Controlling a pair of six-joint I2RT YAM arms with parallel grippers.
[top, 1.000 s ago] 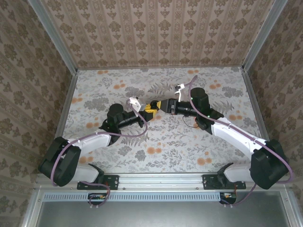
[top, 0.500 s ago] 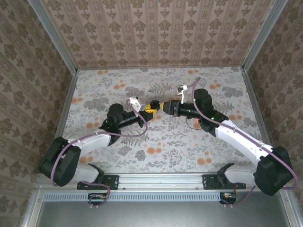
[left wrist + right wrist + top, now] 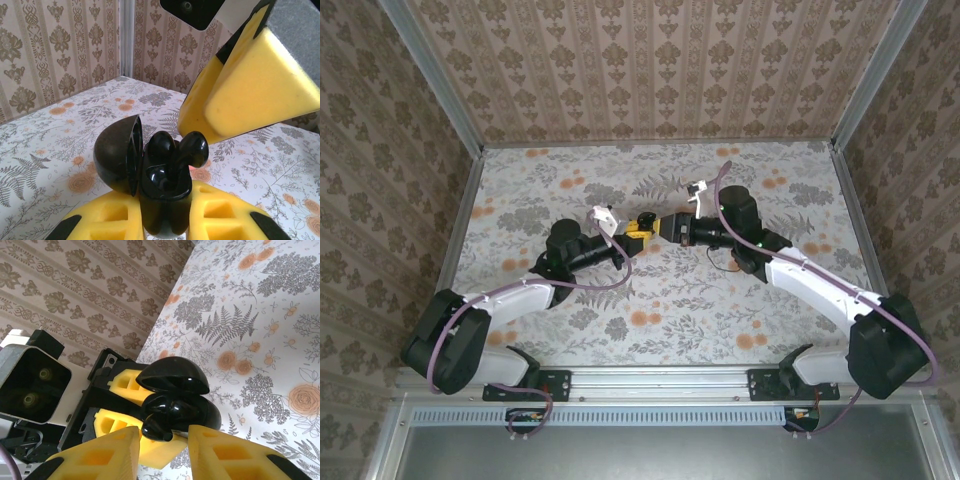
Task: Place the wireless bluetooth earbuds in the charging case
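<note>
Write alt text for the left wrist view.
An open black charging case, lid swung left, is clamped between the yellow pads of the left pincer, with a black earbud sticking up out of it. A yellow finger of the right pincer hangs just above the earbud, over a floral table.

The charging case point(image 3: 165, 192) has its lower end hidden inside the left gripper point(image 3: 165, 222).

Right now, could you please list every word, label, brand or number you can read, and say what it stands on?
None: no text can be read anywhere.
The charging case, the earbud in it and the yellow pads carry no visible marking.
The wallpaper and the table show only ornament and flower patterns.
</note>
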